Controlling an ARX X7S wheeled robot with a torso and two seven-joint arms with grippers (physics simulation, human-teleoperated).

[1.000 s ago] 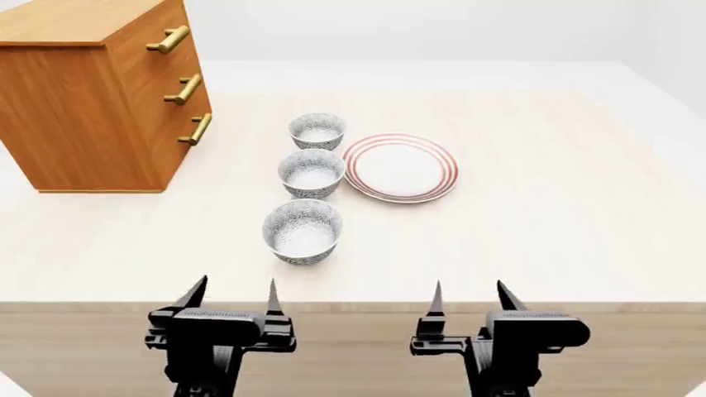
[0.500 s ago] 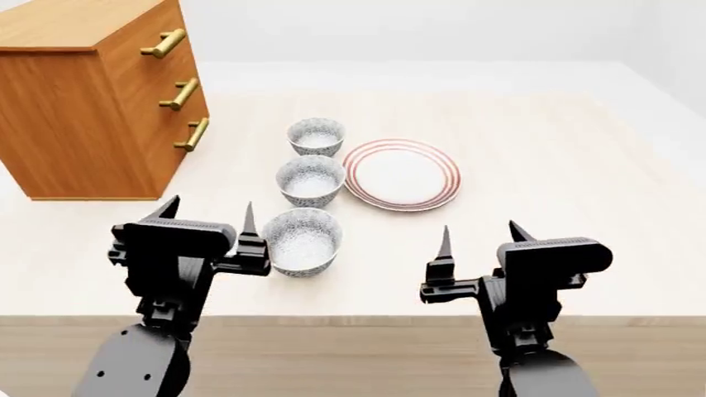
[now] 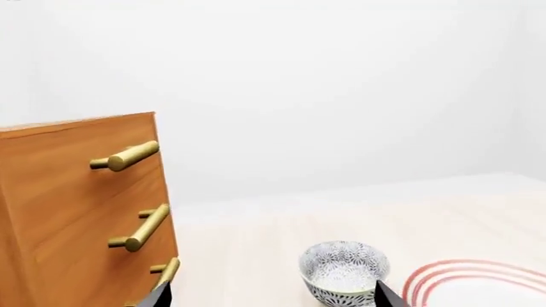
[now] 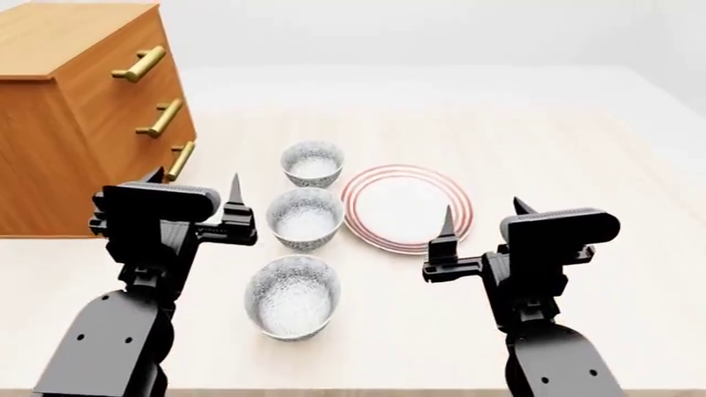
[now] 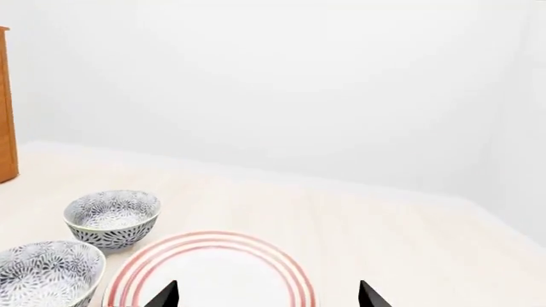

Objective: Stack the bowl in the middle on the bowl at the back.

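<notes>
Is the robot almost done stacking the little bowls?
Not yet. All three small grey-and-white patterned bowls sit apart on the pale wooden table. Both the left gripper and the right gripper are open and empty above it. Left to do: grab the middle bowl and set it in the back bowl.

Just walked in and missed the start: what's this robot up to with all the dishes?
It is setting up to stack bowls. Three alike bowls sit in a row on the table beside a red-ringed plate and a wooden dresser. The middle bowl is meant to go onto the back bowl. Nothing is held yet: the left claw hovers open beside the middle bowl, and the right claw hovers open near the plate.
</notes>
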